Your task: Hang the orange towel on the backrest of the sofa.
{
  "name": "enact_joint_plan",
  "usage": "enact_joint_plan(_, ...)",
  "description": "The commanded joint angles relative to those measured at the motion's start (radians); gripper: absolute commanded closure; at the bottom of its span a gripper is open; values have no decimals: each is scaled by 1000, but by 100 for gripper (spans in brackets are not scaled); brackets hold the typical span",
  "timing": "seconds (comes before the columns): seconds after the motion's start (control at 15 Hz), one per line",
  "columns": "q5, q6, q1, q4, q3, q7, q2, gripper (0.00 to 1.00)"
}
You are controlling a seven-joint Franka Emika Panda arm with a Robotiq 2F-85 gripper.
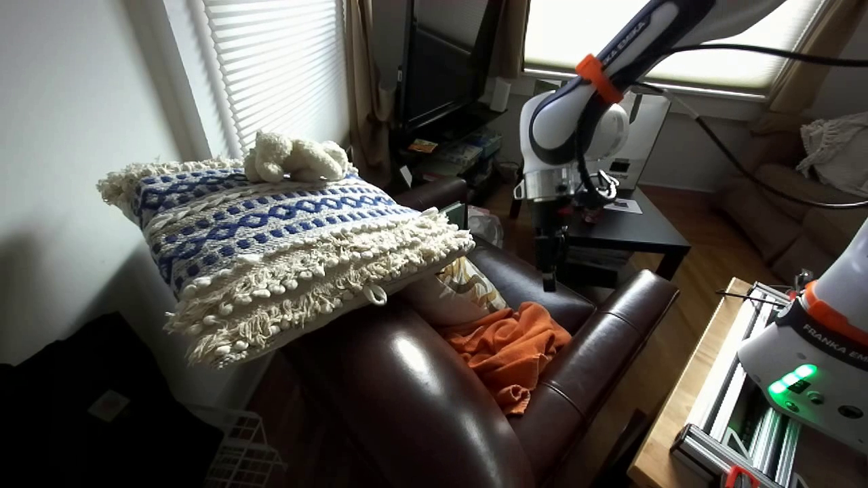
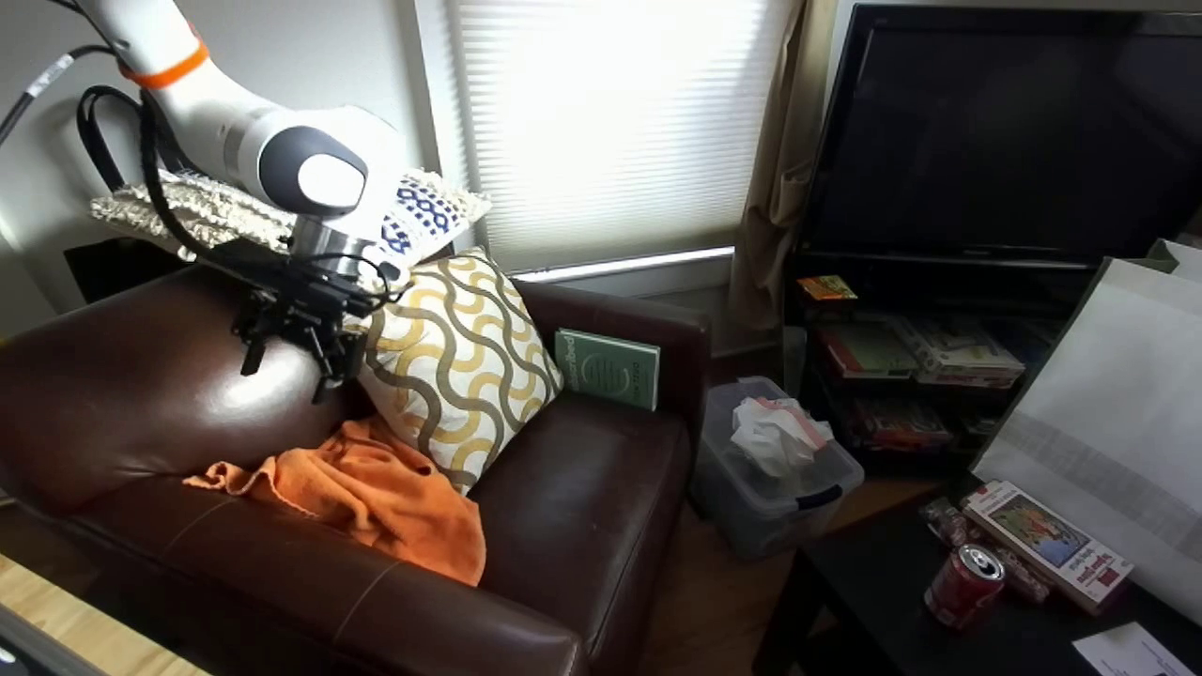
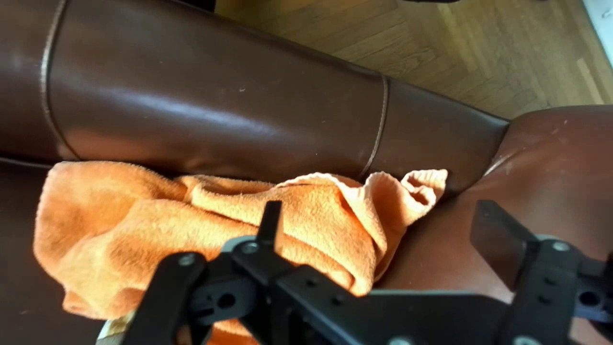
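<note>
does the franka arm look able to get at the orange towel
Probably yes: its open pincer hangs above the sofa, and the top of the orange towel looks uncovered, though the wavy-patterned pillow sits close beside it.

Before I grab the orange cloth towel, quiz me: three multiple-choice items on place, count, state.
1. Where does the orange towel lie?
A. wooden floor
B. brown leather sofa's seat
C. its backrest

2. How many red metal cans stand on the black table?
A. one
B. two
C. three

3. The black two-fingered gripper is
A. shut on the towel
B. shut, empty
C. open

1B: both exterior views show it bunched there.
2A: an exterior view shows just one.
3C: the wrist view shows its jaws apart.
</note>
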Motion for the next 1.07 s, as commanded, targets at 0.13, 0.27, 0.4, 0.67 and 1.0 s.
enact_joint_plan(0.13,7,208,-14,104,66,-68,335,0)
enact_joint_plan(0.27,-57,265,0,145,66,-41,414,0)
enact_joint_plan(0.4,-192,267,46,188,27,-6,474,0)
enact_joint_plan(0.67,-395,269,105,263,-22,53,549,0)
enact_joint_plan(1.0,-518,295,141,292,-30,82,558,0)
